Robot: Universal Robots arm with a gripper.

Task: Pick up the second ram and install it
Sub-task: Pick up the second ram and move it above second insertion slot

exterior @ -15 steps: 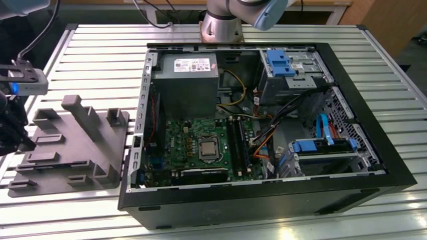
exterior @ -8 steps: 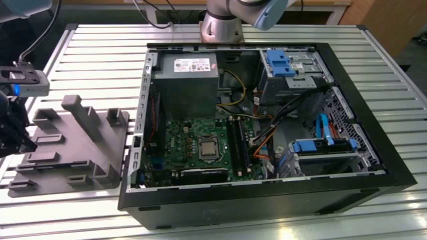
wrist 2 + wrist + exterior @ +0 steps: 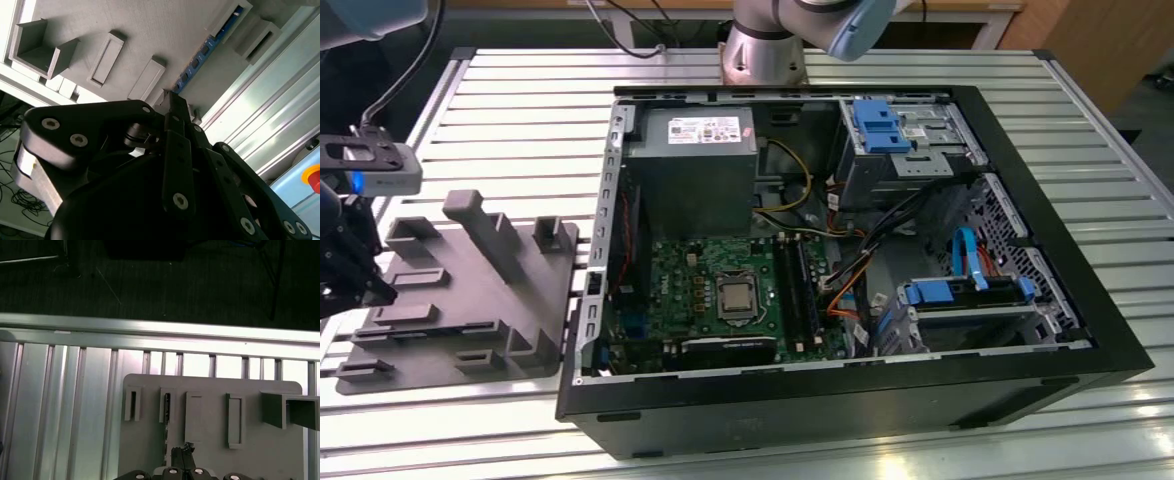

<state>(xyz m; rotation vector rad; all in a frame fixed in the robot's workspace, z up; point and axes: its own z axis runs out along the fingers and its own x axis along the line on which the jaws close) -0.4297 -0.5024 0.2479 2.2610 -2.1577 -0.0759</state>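
Observation:
The second ram [image 3: 207, 50] is a thin stick with a blue edge and dark chips, standing on edge in a slot of the grey moulded tray [image 3: 140, 30]. In the first wrist view the ram [image 3: 165, 432] shows as a thin dark line. My gripper [image 3: 176, 100] hovers over the tray with its black fingers pressed together and nothing between them, their tips just beside the ram's near end. In the exterior view the gripper [image 3: 350, 265] hangs at the far left, over the tray's [image 3: 467, 300] outer edge. The motherboard's black memory slots [image 3: 794, 290] lie inside the open computer case.
The open computer case [image 3: 854, 400] fills the middle of the slatted metal table [image 3: 507, 110], with a power supply [image 3: 694, 160], blue drive brackets [image 3: 881, 125] and loose cables inside. Tall posts [image 3: 487, 225] rise from the tray. The table's edge [image 3: 150, 330] runs just beyond the tray.

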